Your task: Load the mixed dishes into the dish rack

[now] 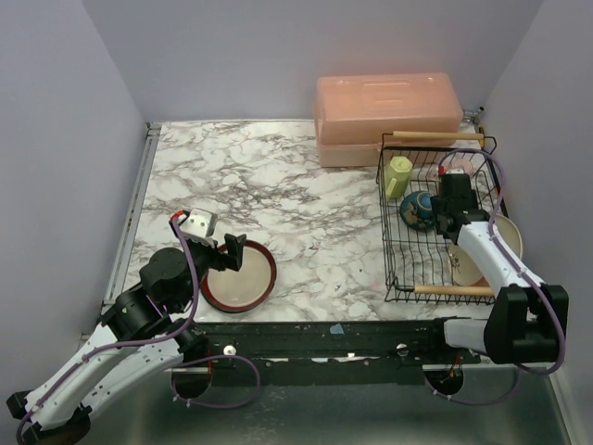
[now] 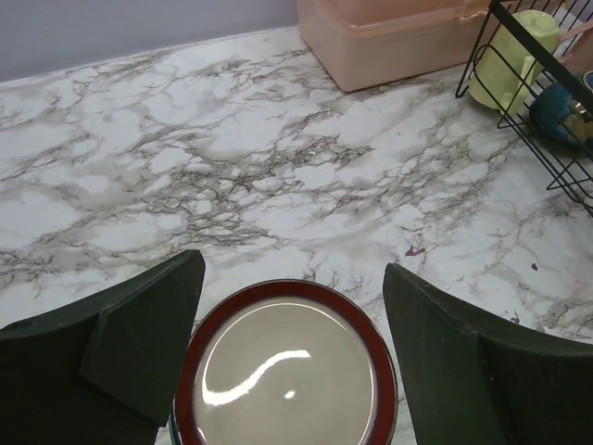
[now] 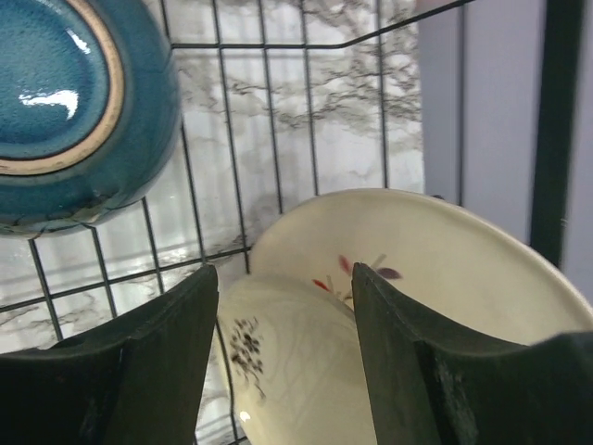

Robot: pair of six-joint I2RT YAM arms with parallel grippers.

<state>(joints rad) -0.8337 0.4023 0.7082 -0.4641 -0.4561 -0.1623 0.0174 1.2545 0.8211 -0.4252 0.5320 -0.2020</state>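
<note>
— One dish outside the rack (image 1: pixel 454 290): maroon-rimmed plate (image 2: pixel 287 371), flat on the worktop (image 2: pixel 278 139), well to the rack's left.
— Nearer which arm?
— Left. Left fingers (image 2: pixel 139 343) spread wide, empty, high above the plate.
— Right fingers (image 3: pixel 120 371)?
— Inside the rack, above the floral plate (image 3: pixel 417 269), partly apart, gripping nothing.

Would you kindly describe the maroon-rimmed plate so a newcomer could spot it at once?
Start at the marble table, left of the black wire dish rack. Near the front edge lies the maroon-rimmed plate. Unlike the floral plate, it sits outside the rack and has a dark red rim.
</note>
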